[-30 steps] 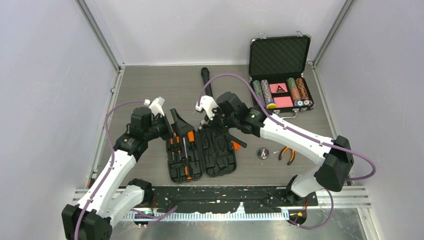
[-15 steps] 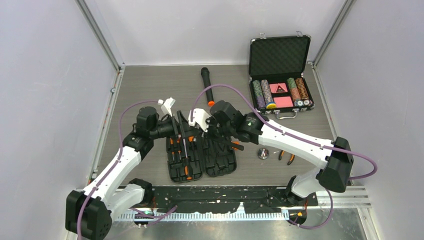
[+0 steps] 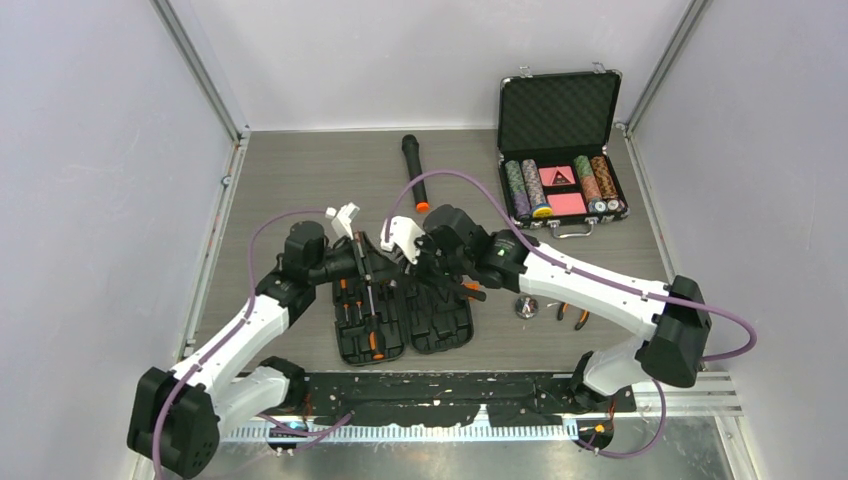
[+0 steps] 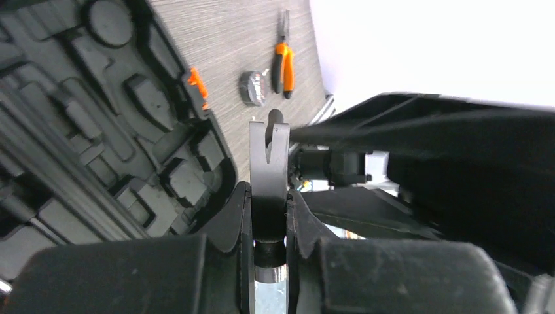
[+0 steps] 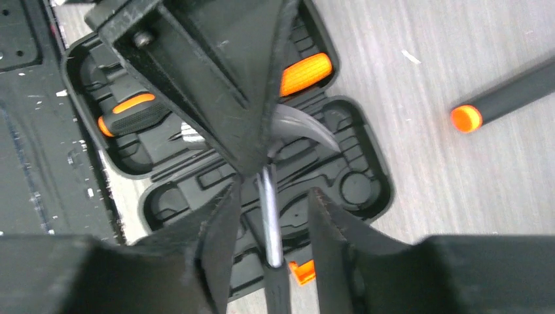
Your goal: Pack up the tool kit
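Nearest the arm bases, the tool kit [image 3: 440, 330] lies open and flat on the table [image 3: 300, 170]. It is a black clamshell case, and its two halves sit side by side with their length running away from the robot. The left half holds orange-and-black screwdrivers [image 3: 368, 300]. The right half shows mostly bare moulded slots. Over the far end of the case the two grippers meet. The left gripper [image 4: 268, 219] is pinched tight on the black head of the hammer [image 4: 268, 160], and the forked end of the head pokes out past its fingertips. The right gripper [image 5: 271, 193] stands part open, with its fingers on either side of the hammer's metal shaft and apparently not pressing on it, so the left arm seems to carry the tool alone. The hammer hangs well above the far end of the case. Its long axis runs roughly crosswise to the case, head toward the left half and handle toward the right. To seat it, the left arm would likely have to turn it in line with a slot. Just right of the case lie a round metal disc [image 3: 525, 306] and the pliers [image 3: 572, 310]. Beyond the case lies a microphone [image 3: 413, 170], and farther right an open poker chip case [image 3: 560, 110].
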You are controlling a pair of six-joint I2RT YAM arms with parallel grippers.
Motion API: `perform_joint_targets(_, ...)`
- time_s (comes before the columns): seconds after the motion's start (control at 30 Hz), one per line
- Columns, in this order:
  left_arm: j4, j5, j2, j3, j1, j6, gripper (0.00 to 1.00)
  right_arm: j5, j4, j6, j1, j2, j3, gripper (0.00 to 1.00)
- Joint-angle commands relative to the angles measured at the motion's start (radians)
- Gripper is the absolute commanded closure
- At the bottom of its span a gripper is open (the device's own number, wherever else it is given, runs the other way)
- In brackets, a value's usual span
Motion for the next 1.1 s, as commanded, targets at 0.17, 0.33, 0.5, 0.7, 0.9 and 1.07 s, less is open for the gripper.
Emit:
perform_joint_targets(0.17,0.094,-0.418,-0.196,-0.131,-0.118,-0.160,1.00,0.245,0.325,0.425,-0.071,-0.260,-0.176,0.20)
perform_joint_targets(0.33,0.038,-0.716,-0.369,-0.208,-0.206,-0.257,1.00,0.493,0.327,0.730,-0.084,-0.384,-0.280,0.18)
perform_joint_targets(0.5,-0.033,-0.919,-0.505,-0.240,-0.292,-0.296,1.00,0.544,0.312,0.962,-0.130,-0.473,-0.428,0.17)
perform_joint_targets(0.7,-0.043,-1.018,-0.545,-0.263,-0.363,-0.301,1.00,0.419,0.393,1.232,-0.142,-0.473,-0.516,0.16)
perform_joint_targets(0.9,0.020,-1.009,-0.481,-0.251,-0.380,-0.266,1.00,0.304,0.604,1.468,-0.141,-0.429,-0.609,0.16)
perform_joint_targets(1.07,0.066,-0.985,-0.430,-0.239,-0.380,-0.204,1.00,0.193,0.658,1.570,-0.154,-0.331,-0.574,0.15)
